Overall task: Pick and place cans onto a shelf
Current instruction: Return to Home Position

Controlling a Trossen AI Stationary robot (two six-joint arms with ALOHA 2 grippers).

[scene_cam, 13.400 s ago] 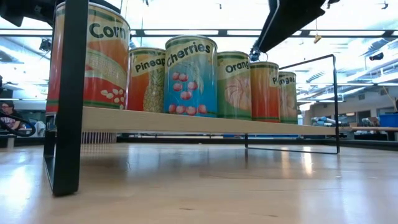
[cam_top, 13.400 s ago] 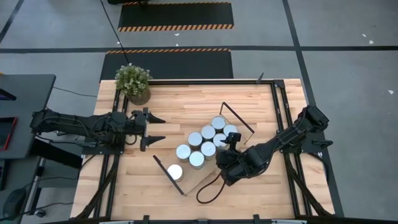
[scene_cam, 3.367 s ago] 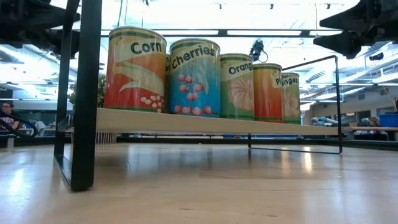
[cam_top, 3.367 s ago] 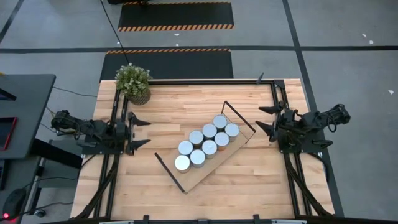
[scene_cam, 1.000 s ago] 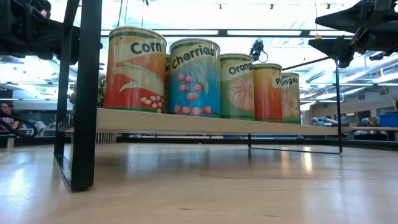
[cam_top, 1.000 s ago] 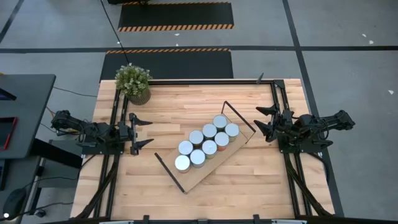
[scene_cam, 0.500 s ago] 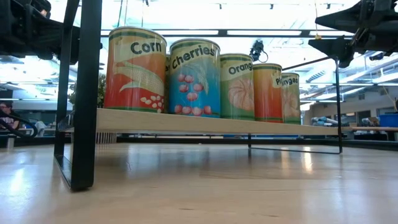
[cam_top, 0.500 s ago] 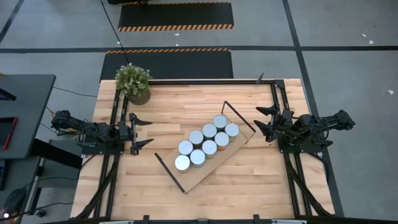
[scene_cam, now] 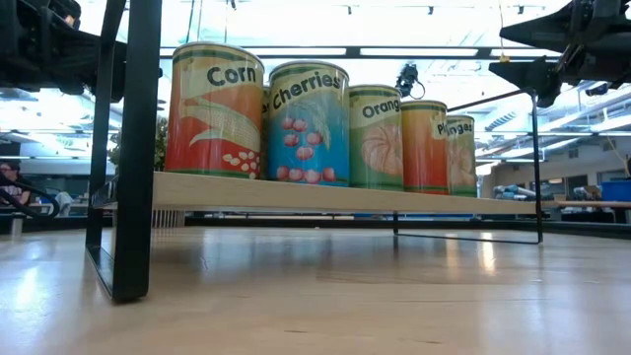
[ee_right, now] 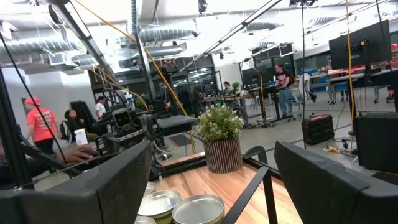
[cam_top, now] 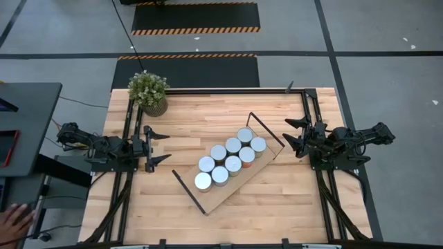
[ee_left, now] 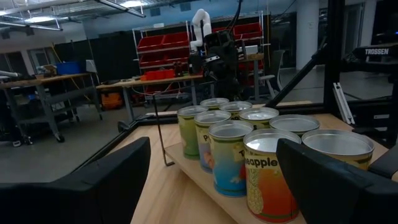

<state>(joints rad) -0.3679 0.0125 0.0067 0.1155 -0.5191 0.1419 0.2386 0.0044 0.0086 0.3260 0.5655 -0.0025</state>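
Note:
Several cans (cam_top: 228, 158) with pale round tops stand in two rows on the shelf (cam_top: 215, 198), a light-wood board lying aslant at the table's middle with black wire frames at its short ends. In the low view the cans (scene_cam: 296, 123) stand upright on the board (scene_cam: 325, 195) and show fruit and corn labels. My left gripper (cam_top: 156, 145) waits open at the table's left edge, pointing toward the cans (ee_left: 249, 155). My right gripper (cam_top: 291, 133) waits open at the right edge, with can tops (ee_right: 199, 210) below and ahead of it. Neither gripper holds anything.
A potted green plant (cam_top: 148, 92) stands at the table's far left corner. Black rails (cam_top: 310, 111) run along the table's left and right sides. A person's hand (cam_top: 14, 218) shows beyond the table's near left. Bare wood lies around the shelf.
Both arms have moved back and the cans now stand in two neat rows on the shelf. A person's hand has come into the high view off the table's near left.

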